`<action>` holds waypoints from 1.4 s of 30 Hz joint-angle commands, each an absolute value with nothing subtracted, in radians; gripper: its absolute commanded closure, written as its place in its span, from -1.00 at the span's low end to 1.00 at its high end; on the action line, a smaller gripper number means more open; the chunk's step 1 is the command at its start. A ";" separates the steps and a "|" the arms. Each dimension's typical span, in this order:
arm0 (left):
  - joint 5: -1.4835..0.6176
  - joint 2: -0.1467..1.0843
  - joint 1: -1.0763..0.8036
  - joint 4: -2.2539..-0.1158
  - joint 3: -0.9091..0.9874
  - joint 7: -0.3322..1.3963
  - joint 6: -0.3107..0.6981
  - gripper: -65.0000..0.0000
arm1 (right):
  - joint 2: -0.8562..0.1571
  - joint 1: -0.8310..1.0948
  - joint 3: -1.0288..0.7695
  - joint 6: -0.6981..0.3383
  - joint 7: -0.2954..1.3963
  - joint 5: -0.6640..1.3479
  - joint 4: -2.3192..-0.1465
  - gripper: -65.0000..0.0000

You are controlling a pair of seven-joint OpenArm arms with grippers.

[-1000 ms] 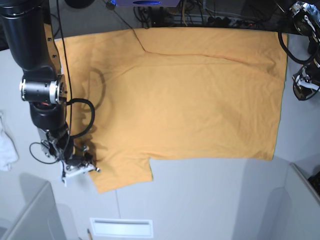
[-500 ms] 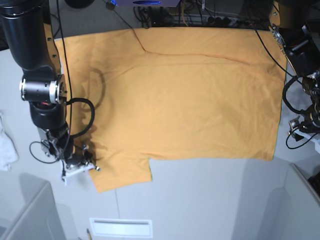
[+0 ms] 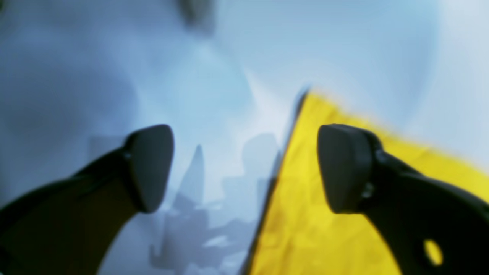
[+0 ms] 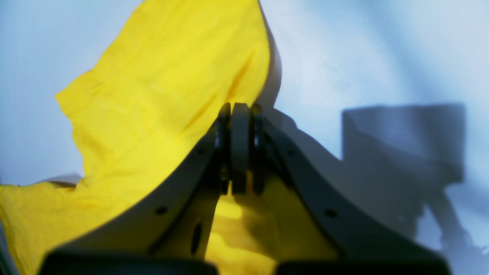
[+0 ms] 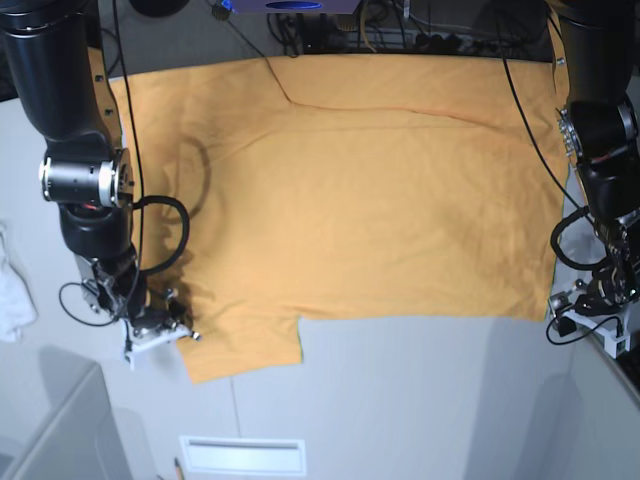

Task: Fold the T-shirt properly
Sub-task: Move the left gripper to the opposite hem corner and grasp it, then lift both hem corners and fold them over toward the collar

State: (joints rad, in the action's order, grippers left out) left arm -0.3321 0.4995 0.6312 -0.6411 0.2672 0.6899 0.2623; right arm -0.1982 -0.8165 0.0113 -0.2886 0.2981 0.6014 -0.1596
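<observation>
Down the right side of the base view, the left arm has descended from the top corner to the T-shirt's (image 5: 350,190) near right corner, where the left gripper (image 5: 590,305) now hangs just beside the hem; nothing else has shifted. Its wrist view shows the two fingers (image 3: 151,166) spread wide with nothing between them, one over the bare grey table (image 3: 114,68) and the other over the cloth, the hem edge running between them. The right gripper (image 5: 158,325) sits at the sleeve edge on the opposite side, and its own camera shows the jaws pressed together with a pinch of the yellow-orange fabric (image 4: 153,95) in them. The shirt lies spread flat across the table, reaching to the far edge, with one sleeve jutting toward the camera near the right gripper. A small white cloth (image 5: 12,290) rests well apart at the table's left margin. The main risk is probably a missed or shallow catch: if the left fingers close above the hem instead of scooping under it, they could pinch only air or drag the edge into a wrinkle. Lifting unevenly against the right arm's hold could also skew the fold line.
</observation>
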 commanded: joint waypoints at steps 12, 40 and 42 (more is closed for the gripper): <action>-0.332 0.437 0.734 -0.432 0.119 0.518 0.262 -0.78 | -0.209 -0.858 0.012 -0.298 0.283 0.611 -0.176 1.00; -0.340 0.389 0.654 -0.424 0.127 0.469 0.265 1.00 | -0.231 -0.794 0.007 -0.300 0.280 0.611 -0.271 1.00; -0.341 0.389 0.642 -0.478 0.127 0.478 0.265 1.00 | -0.232 -0.760 0.005 -0.298 0.282 0.611 -0.352 1.00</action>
State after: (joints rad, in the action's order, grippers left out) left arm -0.3466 0.3859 0.6327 -0.4713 0.1291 0.4442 0.2623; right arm -0.2207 -0.7197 0.0105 -0.2882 0.3050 0.5968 -0.3325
